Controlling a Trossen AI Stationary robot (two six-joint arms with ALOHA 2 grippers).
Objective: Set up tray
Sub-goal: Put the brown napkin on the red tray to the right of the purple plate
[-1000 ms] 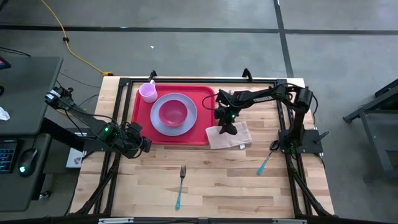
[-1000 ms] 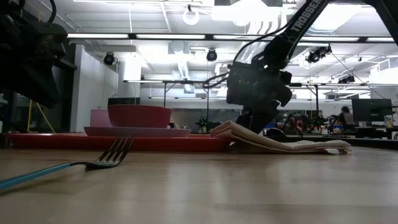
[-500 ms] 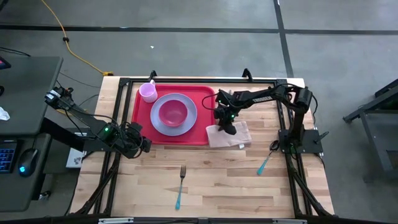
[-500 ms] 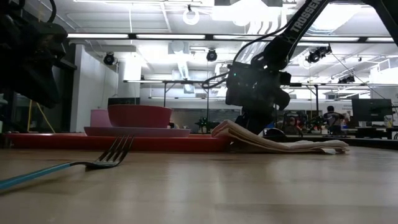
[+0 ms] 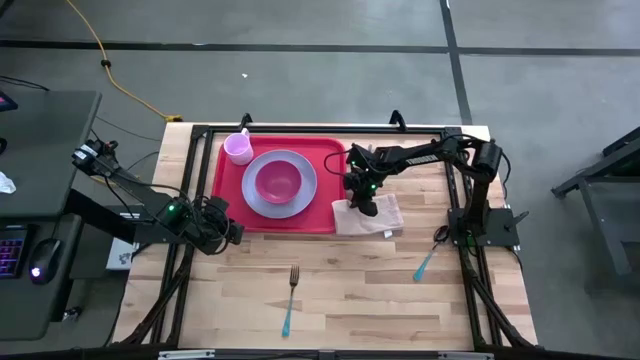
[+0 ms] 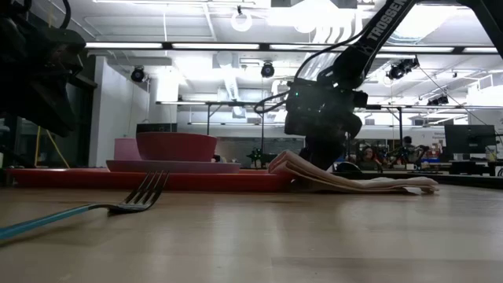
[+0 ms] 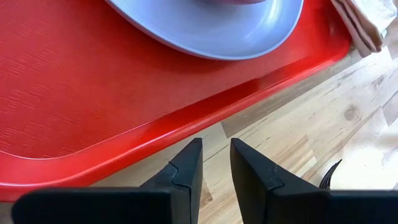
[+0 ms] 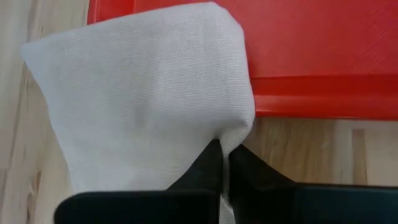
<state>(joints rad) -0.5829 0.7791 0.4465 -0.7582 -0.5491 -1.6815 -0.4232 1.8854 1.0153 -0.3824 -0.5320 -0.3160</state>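
The red tray lies at the table's far middle and carries a lavender plate, a pink bowl and a pink cup. A folded white napkin lies on the table at the tray's right near corner, one corner resting on the tray's rim. My right gripper is shut on the napkin. My left gripper hovers open by the tray's near left rim, a narrow gap between its fingers and nothing in it. My right gripper pinches a raised pucker of the napkin between its two fingers, at the napkin's edge next to the tray's rim. The fingers come slanting down from the table's right far side. The napkin still lies on the table, slack, in several folded layers.
A fork with a teal handle lies near the table's front middle. Another teal-handled utensil lies at the right, beside the right arm's base. Bare wood spans the near half of the table.
My right gripper has stayed over the napkin's tray-side edge and its fingers have shut on the cloth, bunching it a little. The napkin still lies on the table.
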